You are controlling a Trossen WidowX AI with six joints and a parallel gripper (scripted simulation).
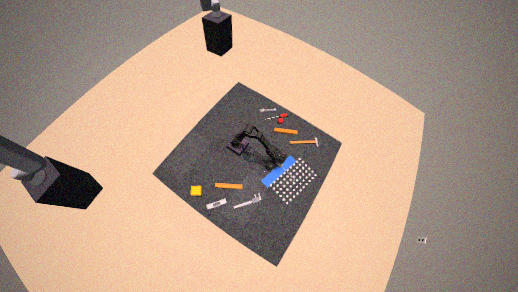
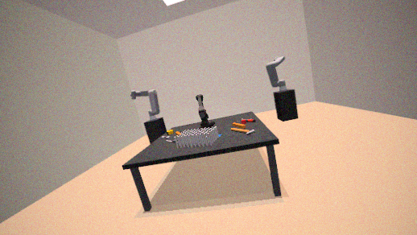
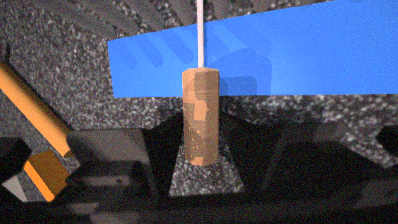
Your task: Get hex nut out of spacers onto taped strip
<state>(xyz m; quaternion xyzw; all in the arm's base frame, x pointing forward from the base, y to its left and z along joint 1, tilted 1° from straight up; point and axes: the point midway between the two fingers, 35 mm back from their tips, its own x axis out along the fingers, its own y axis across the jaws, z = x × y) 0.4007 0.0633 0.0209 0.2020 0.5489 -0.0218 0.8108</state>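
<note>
1. Gripping a brown faceted handle (image 3: 201, 117), the pincer (image 1: 283, 163) (image 3: 201, 116) stands partly open.
2. A thin pale rod (image 3: 200, 35) extends from it over the flat blue strip (image 1: 278, 171) (image 3: 310, 55), toward slim metal posts (image 1: 294, 181) (image 2: 197, 138).
3. The nut's place cannot be told.

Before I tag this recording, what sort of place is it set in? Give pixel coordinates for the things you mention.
Probably a robot lab or test room: a small arm (image 1: 252, 131) (image 2: 202, 110) on a black table (image 1: 200, 160) (image 2: 237, 146), two more arms on black pedestals (image 1: 218, 37) (image 2: 286, 105) behind it, and plain bare walls.

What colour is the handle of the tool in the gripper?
Mottled tan-brown handle, seen best in the wrist view.
</note>
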